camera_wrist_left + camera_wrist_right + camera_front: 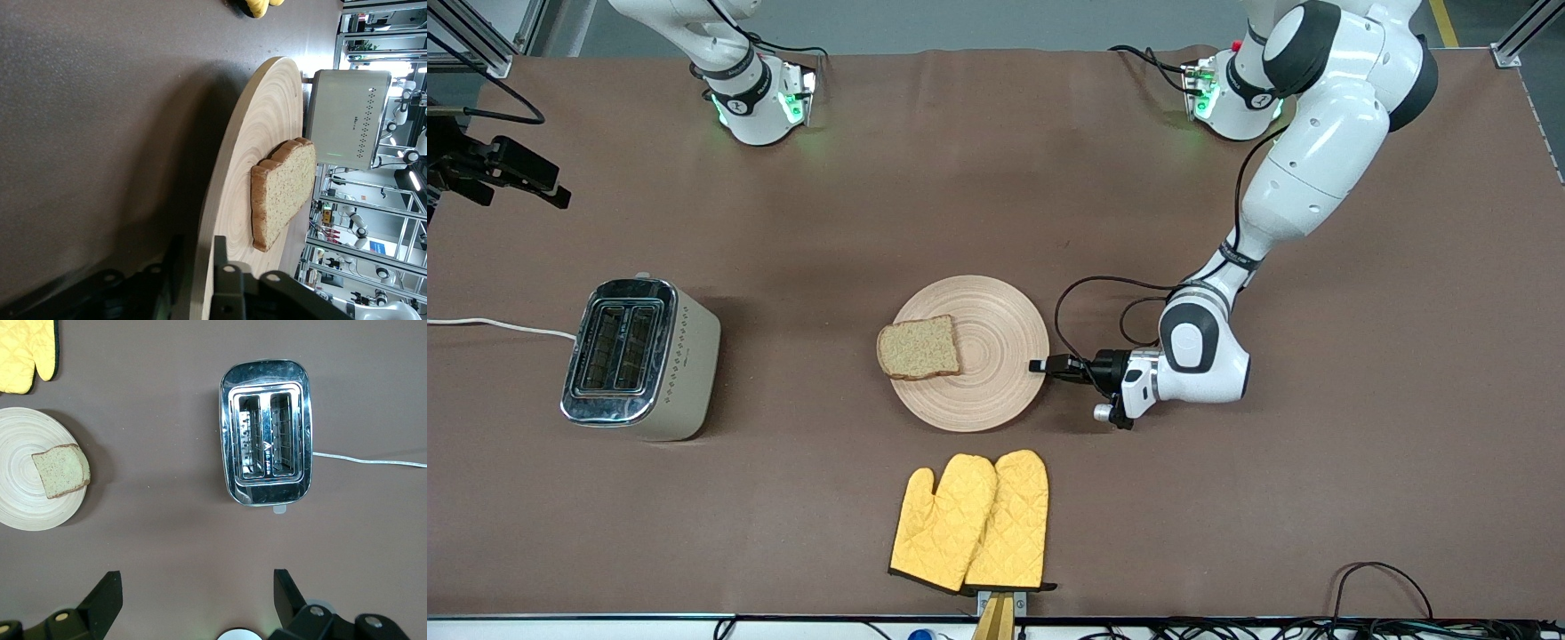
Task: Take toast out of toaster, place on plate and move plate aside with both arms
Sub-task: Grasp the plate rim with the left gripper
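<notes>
The toast (918, 348) lies flat on the round wooden plate (1000, 373), on the part of it toward the right arm's end. My left gripper (1039, 365) is low at the plate's rim toward the left arm's end. In the left wrist view the left gripper (199, 243) is closing on the rim of the plate (260, 133), one finger on top and one underneath, with the toast (283, 190) just past it. My right gripper (197, 577) stands open and empty high over the table, looking down on the toast (60, 470) and plate (20, 500).
A chrome toaster (640, 356) with two empty slots stands toward the right arm's end, its white cord (498, 325) running off the table. A pair of yellow oven mitts (971, 523) lies nearer to the front camera than the plate.
</notes>
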